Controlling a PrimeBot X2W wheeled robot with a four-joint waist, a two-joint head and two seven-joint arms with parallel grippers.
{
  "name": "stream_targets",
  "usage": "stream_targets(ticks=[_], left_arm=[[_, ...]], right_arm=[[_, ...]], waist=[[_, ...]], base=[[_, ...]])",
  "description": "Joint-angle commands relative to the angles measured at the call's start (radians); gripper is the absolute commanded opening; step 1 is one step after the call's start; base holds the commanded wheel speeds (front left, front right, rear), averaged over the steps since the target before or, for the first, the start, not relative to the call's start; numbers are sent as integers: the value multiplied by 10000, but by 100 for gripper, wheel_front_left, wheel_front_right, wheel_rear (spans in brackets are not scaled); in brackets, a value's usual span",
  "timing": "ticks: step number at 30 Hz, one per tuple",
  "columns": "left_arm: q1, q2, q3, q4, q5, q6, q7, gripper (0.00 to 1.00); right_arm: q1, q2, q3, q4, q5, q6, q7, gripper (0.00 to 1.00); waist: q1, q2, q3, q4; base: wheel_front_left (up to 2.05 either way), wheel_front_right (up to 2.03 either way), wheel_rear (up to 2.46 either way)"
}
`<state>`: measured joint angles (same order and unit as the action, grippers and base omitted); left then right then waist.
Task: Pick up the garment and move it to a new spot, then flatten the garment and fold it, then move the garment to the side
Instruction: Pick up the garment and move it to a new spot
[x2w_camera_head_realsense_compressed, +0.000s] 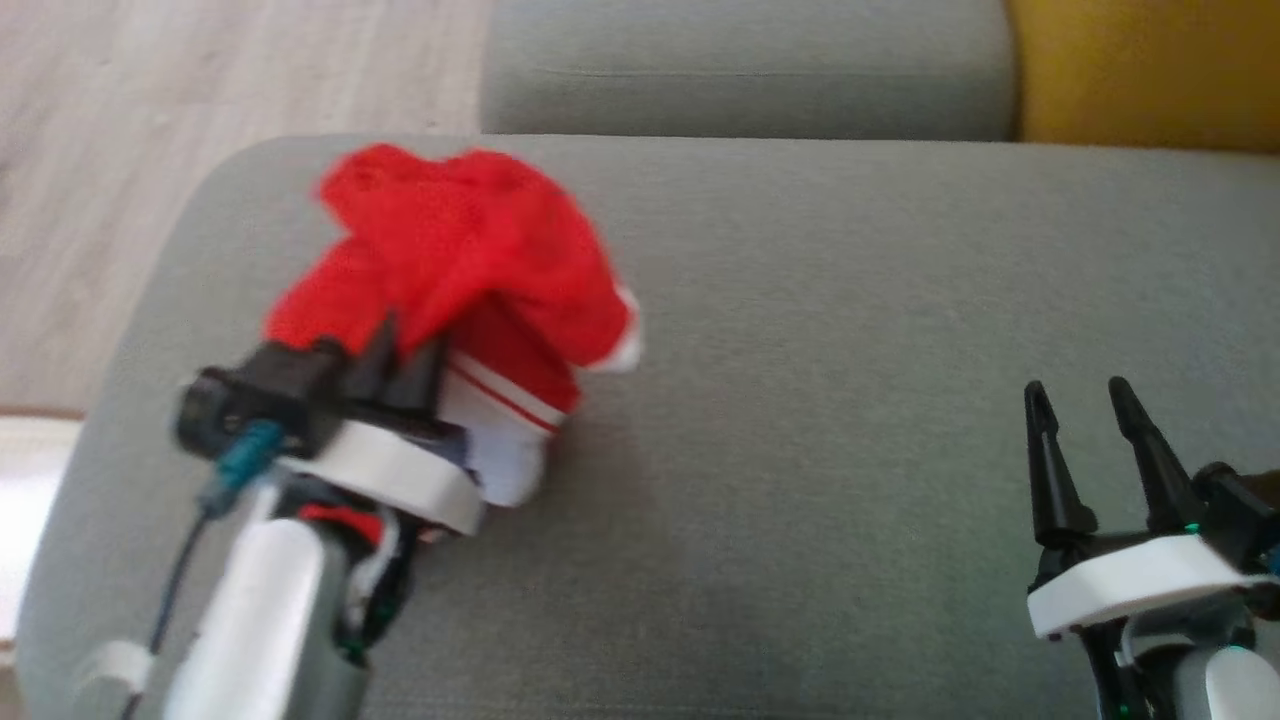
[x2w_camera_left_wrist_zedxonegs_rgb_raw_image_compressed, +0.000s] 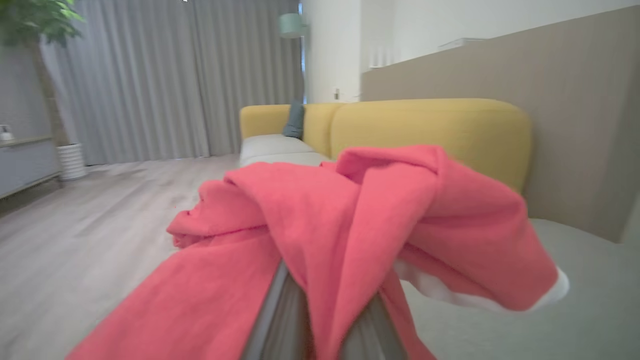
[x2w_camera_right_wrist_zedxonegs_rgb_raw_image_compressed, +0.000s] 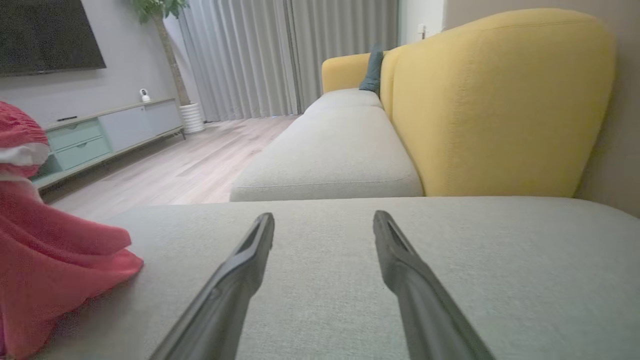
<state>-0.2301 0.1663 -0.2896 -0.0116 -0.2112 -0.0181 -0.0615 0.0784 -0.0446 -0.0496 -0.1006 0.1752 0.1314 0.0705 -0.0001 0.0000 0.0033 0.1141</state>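
A grey seat cushion (x2w_camera_head_realsense_compressed: 850, 350) of a sofa lies under both arms. A second grey cushion (x2w_camera_head_realsense_compressed: 750, 70) lies behind its far edge, and a yellow backrest (x2w_camera_head_realsense_compressed: 1140, 70) stands at the far right corner. A pale wooden floor (x2w_camera_head_realsense_compressed: 200, 80) lies past the left edge.

There is one garment (x2w_camera_head_realsense_compressed: 470, 240), red with white trim and thin white stripes. It sits near the left edge of the seat cushion, crumpled into a bundle, so it has no clear long axis. The bundle runs roughly from the near side toward the far edge, and a white-trimmed end points to the right. In the right wrist view its lower folds (x2w_camera_right_wrist_zedxonegs_rgb_raw_image_compressed: 50, 260) touch the cushion.

Two grippers are visible. The left gripper (x2w_camera_head_realsense_compressed: 405, 360) has its fingers close together, and the red cloth is pinched between them. In the left wrist view the cloth (x2w_camera_left_wrist_zedxonegs_rgb_raw_image_compressed: 350, 225) drapes over both fingers (x2w_camera_left_wrist_zedxonegs_rgb_raw_image_compressed: 280, 320). The right gripper (x2w_camera_head_realsense_compressed: 1085, 420) is near the right edge, well apart from the garment. Its fingers (x2w_camera_right_wrist_zedxonegs_rgb_raw_image_compressed: 240, 270) are spread moderately wide above the cushion and hold nothing.
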Motion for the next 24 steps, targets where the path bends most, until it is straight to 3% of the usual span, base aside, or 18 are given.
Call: stream_targets(ticks=[1, 8, 14, 24], left_arm=[[-728, -16, 201, -382, 57, -66, -22, 0], [-2161, -826, -978, 565, 47, -454, -351, 0], [-3678, -1092, -2012, 1835, 52, -615, -510, 0], [-4664, -1156, -4116, 5712, -277, -999, 533, 0]], right_arm=[[-348, -62, 217, -414, 51, -7, 4, 100], [-823, -59, 432, -519, 195, -7, -27, 100], [-1153, -58, 546, -445, 365, -7, -187, 100], [-1616, -57, 647, 153, 608, -7, -707, 100]], waist=[[1, 0, 179, -545], [1, 0, 951, -1924], [1, 0, 1836, -2907], [1, 0, 2767, -3485]], base=[[0, 0, 0], [0, 0, 0], [0, 0, 0], [0, 0, 0]])
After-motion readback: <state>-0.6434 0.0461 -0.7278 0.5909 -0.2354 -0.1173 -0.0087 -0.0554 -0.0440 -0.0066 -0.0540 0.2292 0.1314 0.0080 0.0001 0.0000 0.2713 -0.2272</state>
